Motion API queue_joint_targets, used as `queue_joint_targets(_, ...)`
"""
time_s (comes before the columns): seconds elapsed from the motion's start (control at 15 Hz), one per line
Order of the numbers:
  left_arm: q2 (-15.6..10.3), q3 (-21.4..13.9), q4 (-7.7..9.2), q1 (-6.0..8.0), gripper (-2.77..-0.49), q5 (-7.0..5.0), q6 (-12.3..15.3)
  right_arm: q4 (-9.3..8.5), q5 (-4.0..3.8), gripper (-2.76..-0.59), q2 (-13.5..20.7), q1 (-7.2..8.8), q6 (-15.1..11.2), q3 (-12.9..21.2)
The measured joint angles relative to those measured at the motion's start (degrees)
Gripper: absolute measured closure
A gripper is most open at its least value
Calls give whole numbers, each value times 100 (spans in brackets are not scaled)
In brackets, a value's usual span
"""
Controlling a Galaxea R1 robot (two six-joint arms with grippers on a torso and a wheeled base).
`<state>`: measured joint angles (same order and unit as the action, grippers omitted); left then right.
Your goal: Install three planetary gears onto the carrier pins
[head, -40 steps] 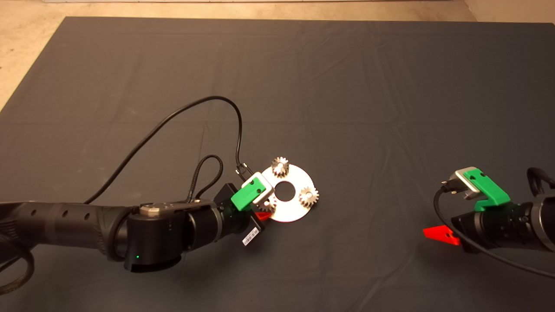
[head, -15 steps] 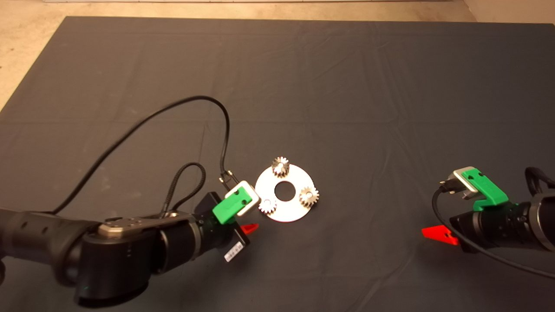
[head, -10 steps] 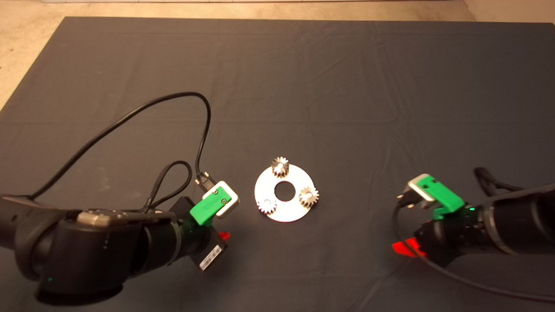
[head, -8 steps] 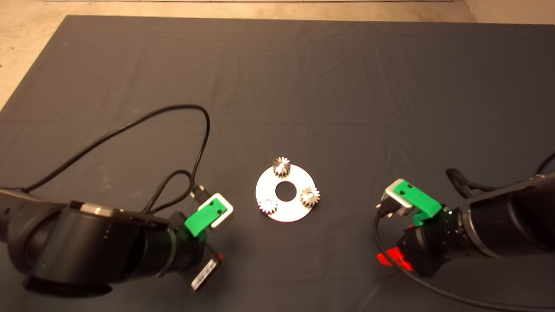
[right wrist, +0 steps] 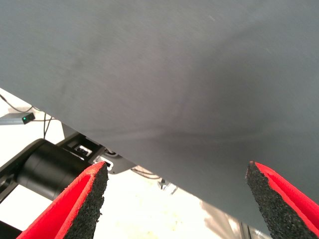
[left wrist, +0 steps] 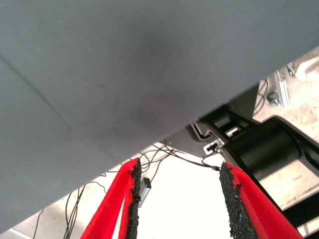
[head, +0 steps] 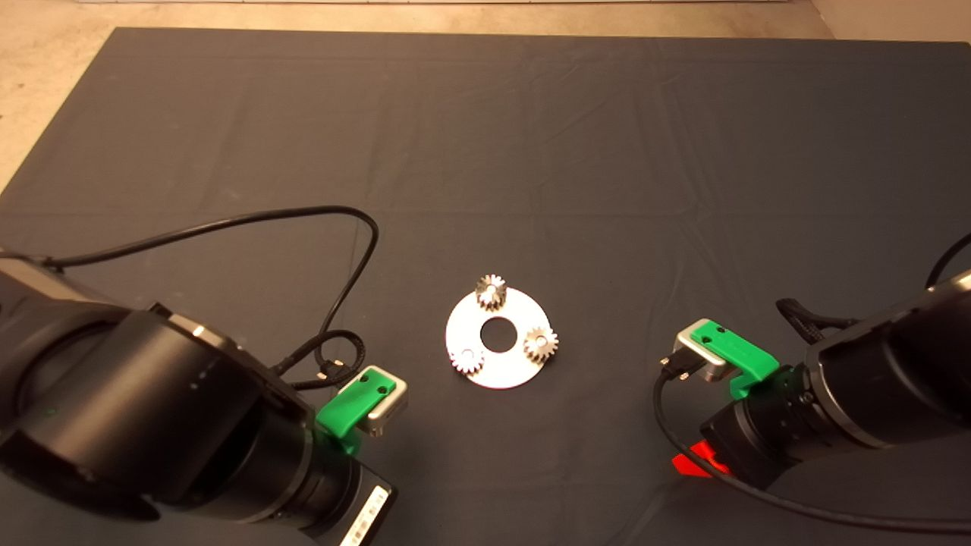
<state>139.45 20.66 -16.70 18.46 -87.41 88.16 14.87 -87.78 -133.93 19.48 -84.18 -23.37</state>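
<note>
Three planetary gears (head: 491, 292) seated flat on carrier pins (head: 540, 340) of round plate (head: 510, 371), bores vertical, mid-mat (head: 531, 152). Left claw (left wrist: 179, 199) released, empty, parked lower left. Right claw (right wrist: 177, 199) released wide, empty, parked lower right.

Even, warm overhead light. The round plate (head: 497, 337) glares bright against the dim mat (head: 531, 152). Wrist views blow out white beyond the mat's edge; near arms slightly soft.

a dark mat (head: 576, 136) carries a round silver plate (head: 516, 365) near its middle.
</note>
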Motion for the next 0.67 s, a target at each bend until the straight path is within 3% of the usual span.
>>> queue_joint_targets(0.13, 140, -54, 28, 3, -102, -4, 404, -55, -9, -205, 25, 144, -323, 39)
queue_joint_targets(0.33, 220, -109, 63, 9, -102, -5, 1014, -57, -11, -205, 25, 190, -608, 77)
queue_joint_targets(0.67, 244, -137, 66, 30, -102, -5, 1173, -62, -4, -205, 9, 215, -894, 141)
